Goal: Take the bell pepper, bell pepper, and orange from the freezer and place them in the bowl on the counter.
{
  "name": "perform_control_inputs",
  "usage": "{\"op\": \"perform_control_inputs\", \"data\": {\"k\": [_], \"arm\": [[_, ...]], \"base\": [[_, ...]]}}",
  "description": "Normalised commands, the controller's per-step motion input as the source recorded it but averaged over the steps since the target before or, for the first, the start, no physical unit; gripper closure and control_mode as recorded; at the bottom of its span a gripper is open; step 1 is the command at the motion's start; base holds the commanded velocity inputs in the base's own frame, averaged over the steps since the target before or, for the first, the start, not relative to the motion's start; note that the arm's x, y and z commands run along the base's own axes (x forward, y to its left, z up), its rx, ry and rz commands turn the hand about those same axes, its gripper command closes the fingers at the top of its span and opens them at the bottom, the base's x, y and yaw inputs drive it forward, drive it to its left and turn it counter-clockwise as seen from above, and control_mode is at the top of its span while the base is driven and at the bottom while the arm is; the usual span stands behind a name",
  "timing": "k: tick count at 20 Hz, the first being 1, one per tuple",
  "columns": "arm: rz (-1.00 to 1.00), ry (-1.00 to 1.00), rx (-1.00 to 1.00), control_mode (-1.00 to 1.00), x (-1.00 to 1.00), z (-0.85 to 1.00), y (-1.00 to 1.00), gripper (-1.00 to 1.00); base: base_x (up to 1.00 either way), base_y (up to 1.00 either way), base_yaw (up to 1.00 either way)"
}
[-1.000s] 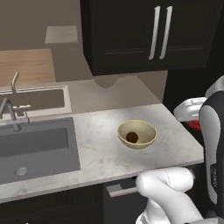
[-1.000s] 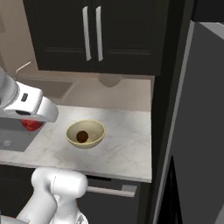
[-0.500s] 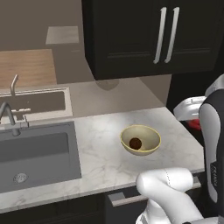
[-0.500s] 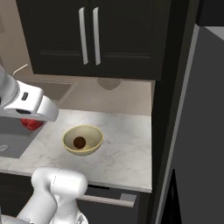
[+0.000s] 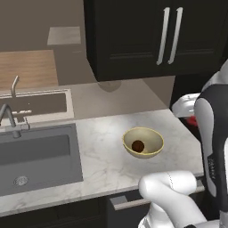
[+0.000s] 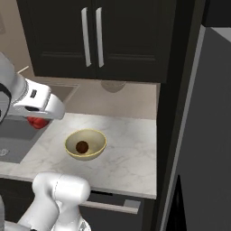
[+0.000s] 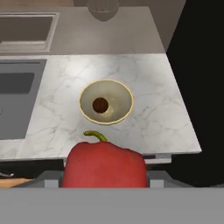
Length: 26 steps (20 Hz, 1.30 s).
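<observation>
Hand view, pincer [image 7: 104,181] clamped on glossy lumpy red bell pepper [image 7: 104,166], dark round orange [image 7: 100,105] in shallow pale-yellow bowl [image 7: 127,98], marbled counter [image 7: 153,100].

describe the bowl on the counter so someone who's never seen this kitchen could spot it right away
On the marbled counter right of the sink, below the dark wall cabinets, sits the bowl. It is shallow, round, pale yellow, with a dark orange inside.

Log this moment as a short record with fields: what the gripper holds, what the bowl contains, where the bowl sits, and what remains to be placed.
gripper: shut on a bell pepper, held above and short of the counter's front edge
bowl: on the marbled counter, right of the sink
bowl contents: the orange, alone
held pepper: red, green stem toward the bowl
not yet placed: held pepper; second pepper's whereabouts cannot be told
</observation>
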Motion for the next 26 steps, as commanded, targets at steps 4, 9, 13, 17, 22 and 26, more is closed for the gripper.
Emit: {"op": "perform_control_inputs", "data": {"k": [4,9,13,17,22,26], "arm": [[0.01,0.08,0.00,-1.00,0.91,-0.21,0.00,1.00],[0.02,0.13,0.00,-1.00,0.79,-0.64,0.00,1.00],[0.02,0.08,0.00,-1.00,0.47,-0.97,0.00,1.00],[0.00,0.08,0.00,-1.00,0.43,-0.79,-0.06,1.00],[0.00,0.03,0.00,-1.00,0.45,-0.72,0.00,1.00],[0.00,0.02,0.00,-1.00,0.44,-0.56,0.00,1.00]], "base": [[0.00,0.00,0.00],[0.00,0.00,0.00],[0.00,0.00,0.00],[0.00,0.00,0.00],[0.00,0.00,0.00],[0.00,0.00,0.00]]}}
